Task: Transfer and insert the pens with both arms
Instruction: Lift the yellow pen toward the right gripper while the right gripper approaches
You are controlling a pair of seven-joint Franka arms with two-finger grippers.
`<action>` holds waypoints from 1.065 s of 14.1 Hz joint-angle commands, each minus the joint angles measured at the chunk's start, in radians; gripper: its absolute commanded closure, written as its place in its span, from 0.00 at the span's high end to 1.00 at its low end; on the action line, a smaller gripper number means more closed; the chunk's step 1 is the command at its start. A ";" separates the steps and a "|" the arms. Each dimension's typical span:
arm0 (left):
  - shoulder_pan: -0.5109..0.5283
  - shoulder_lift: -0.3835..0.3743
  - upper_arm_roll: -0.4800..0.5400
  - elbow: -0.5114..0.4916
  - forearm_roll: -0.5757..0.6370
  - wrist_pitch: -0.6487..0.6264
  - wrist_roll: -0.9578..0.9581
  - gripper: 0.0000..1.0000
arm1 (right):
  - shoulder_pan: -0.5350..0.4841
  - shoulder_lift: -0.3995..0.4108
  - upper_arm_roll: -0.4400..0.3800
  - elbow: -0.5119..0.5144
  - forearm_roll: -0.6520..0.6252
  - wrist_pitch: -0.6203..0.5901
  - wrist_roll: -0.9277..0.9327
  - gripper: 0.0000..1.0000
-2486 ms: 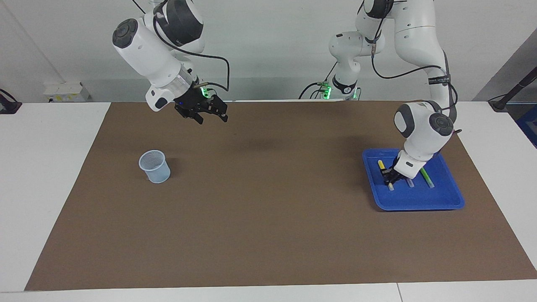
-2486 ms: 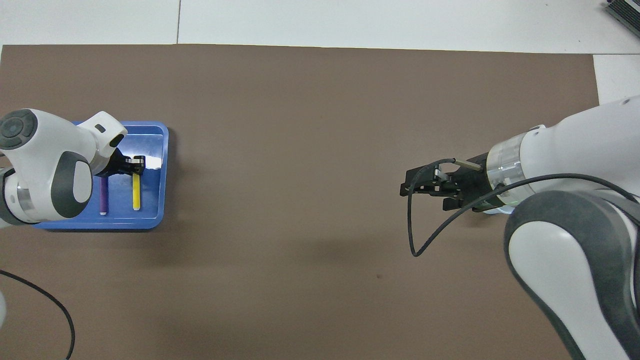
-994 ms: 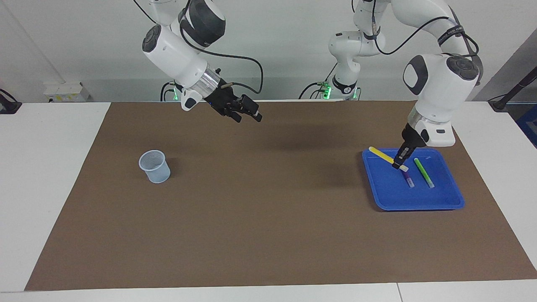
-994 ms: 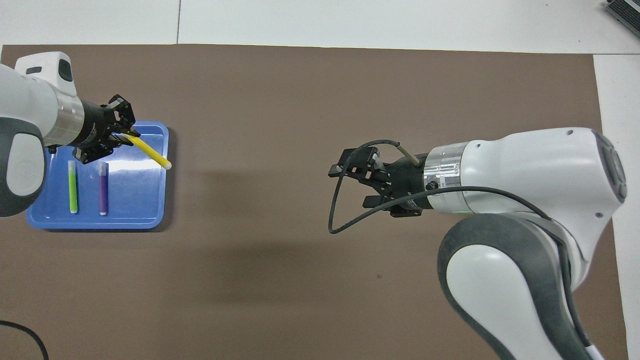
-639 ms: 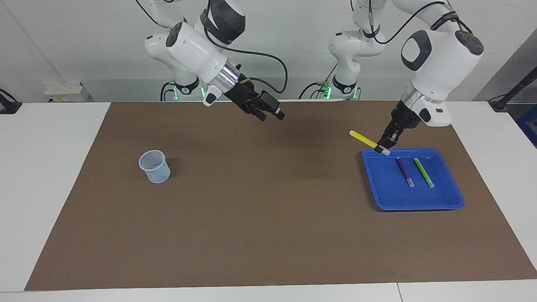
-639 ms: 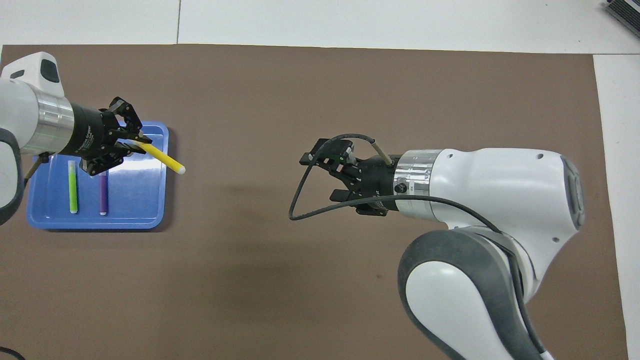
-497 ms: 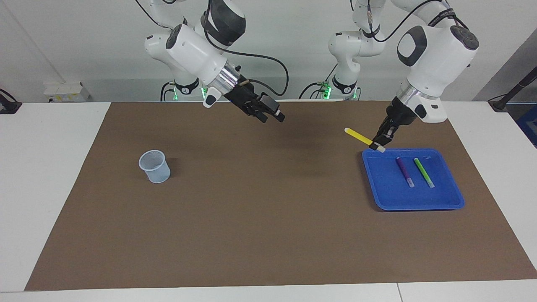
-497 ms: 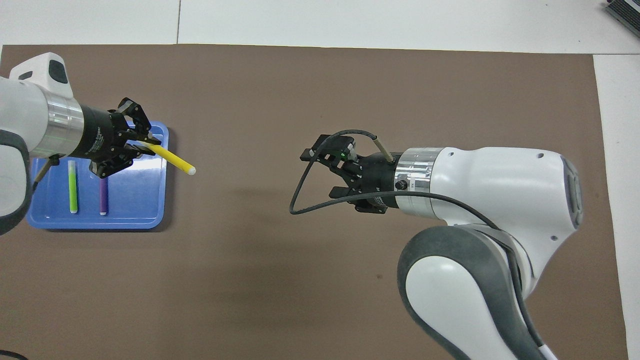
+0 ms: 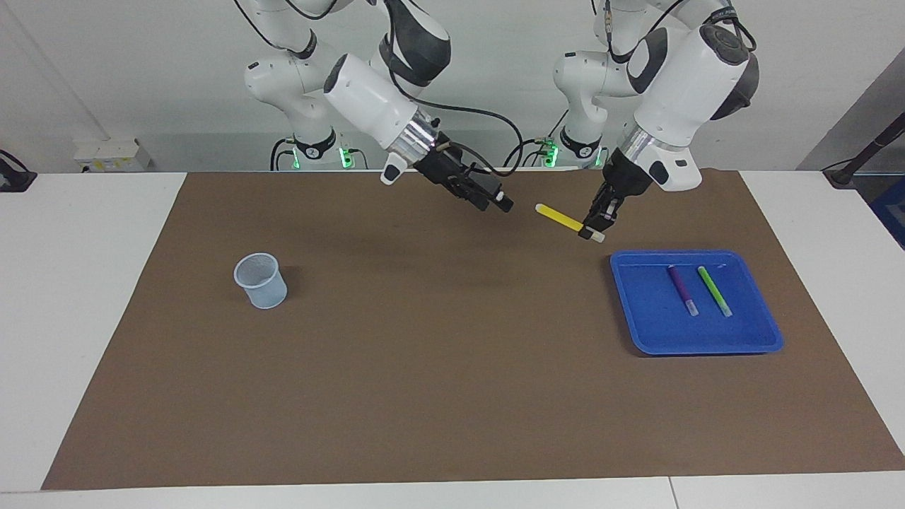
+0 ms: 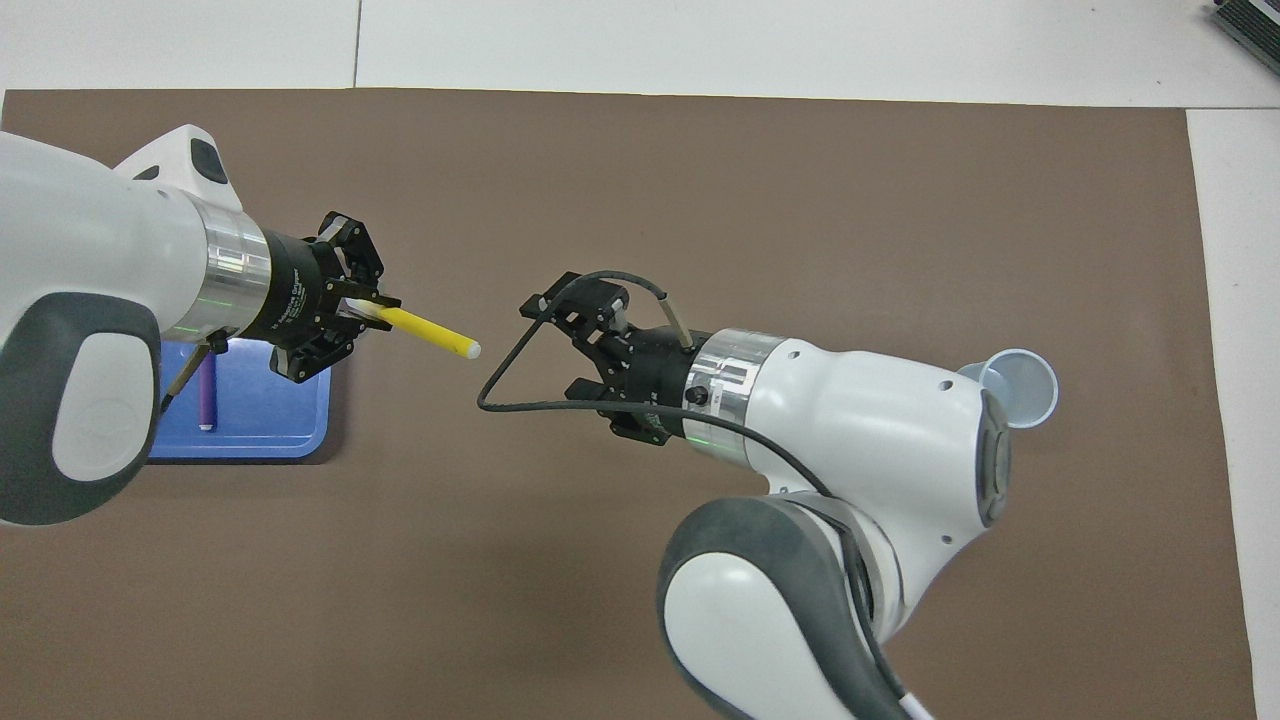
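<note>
Both arms up over the brown mat (image 9: 424, 353), wrists angled toward each other above its robot-side middle. L arm comes in from its base, forearm sloping down; left gripper (image 9: 592, 229) is clamped on the pale cap end of the yellow pen (image 9: 558, 218), held nearly level w/ its free tip aimed at the other arm. R arm slopes down from its base, silver wrist ring showing, black cable looped off the wrist; right gripper (image 9: 499, 203) has its fingers spread wide and nothing between them, near the pen's free tip, not touching. Overhead: the two grippers face each other tip to tip, a gap between them.
</note>
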 commanded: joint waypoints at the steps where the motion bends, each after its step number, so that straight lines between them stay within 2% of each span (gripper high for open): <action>1: -0.013 -0.029 0.011 -0.028 -0.009 -0.010 -0.117 0.00 | 0.015 0.011 0.000 0.013 0.042 0.020 0.021 1.00; 5: -0.013 -0.035 0.011 -0.040 -0.009 -0.003 -0.157 0.00 | 0.048 0.016 0.003 0.037 0.063 0.026 0.051 1.00; 10: -0.015 -0.043 0.004 -0.042 -0.009 -0.013 -0.154 0.00 | 0.057 0.074 0.003 0.099 0.063 0.112 0.051 1.00; 15: -0.029 -0.057 0.004 -0.053 -0.009 -0.015 -0.160 0.00 | 0.104 0.129 0.004 0.134 0.063 0.200 0.051 0.94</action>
